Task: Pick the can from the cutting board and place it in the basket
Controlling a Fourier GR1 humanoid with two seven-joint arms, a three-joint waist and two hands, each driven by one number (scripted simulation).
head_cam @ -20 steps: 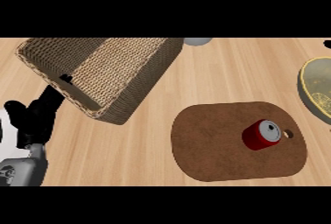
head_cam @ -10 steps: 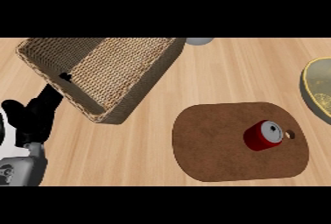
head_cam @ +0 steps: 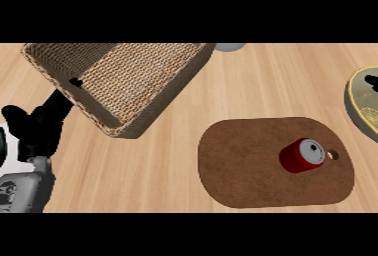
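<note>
At the counter's left edge I see my left hand [head_cam: 40,127] resting open, fingers up, beside the wicker basket [head_cam: 111,112]. The red can [head_cam: 303,156] lies near the right edge of the brown cutting board [head_cam: 244,170].

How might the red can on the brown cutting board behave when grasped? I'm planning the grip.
The red cylindrical metal can stands upright on the oval brown cutting board, so a sideways nudge could probably tip it, and once down it may roll. Its smooth round wall looks somewhat slippery. It is likely rigid.
</note>
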